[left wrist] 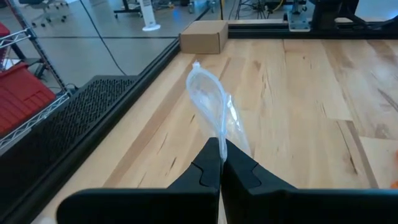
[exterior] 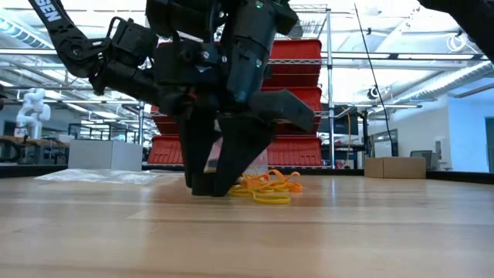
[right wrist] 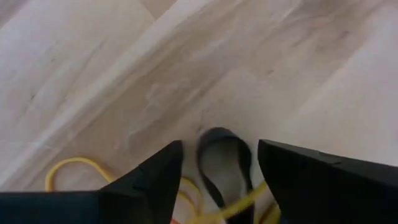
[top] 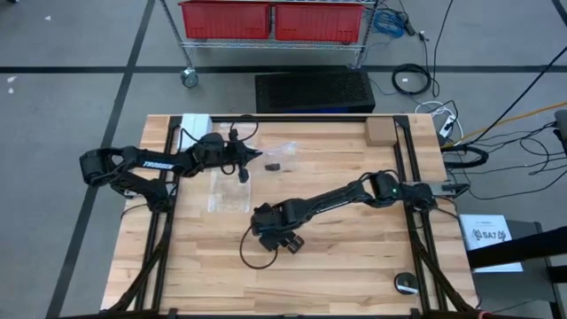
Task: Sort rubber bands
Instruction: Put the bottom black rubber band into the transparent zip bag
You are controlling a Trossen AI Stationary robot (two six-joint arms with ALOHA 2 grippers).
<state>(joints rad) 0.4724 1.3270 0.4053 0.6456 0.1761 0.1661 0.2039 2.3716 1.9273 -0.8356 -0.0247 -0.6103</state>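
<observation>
Right between the right gripper's (right wrist: 217,171) open jaws lies a black rubber band (right wrist: 225,163).

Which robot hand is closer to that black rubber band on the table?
The right hand: its open fingers straddle the black rubber band. The left hand is off to the side, pinching a clear plastic bag.

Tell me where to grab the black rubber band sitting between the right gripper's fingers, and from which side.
Take the black rubber band across one side of its loop, coming straight down from above: it lies flat on the table, so only a pinch against the wood can catch the thin strand. The right gripper is open around it. A yellow band overlaps nearby, so aim at the loop's free upper arc.
</observation>
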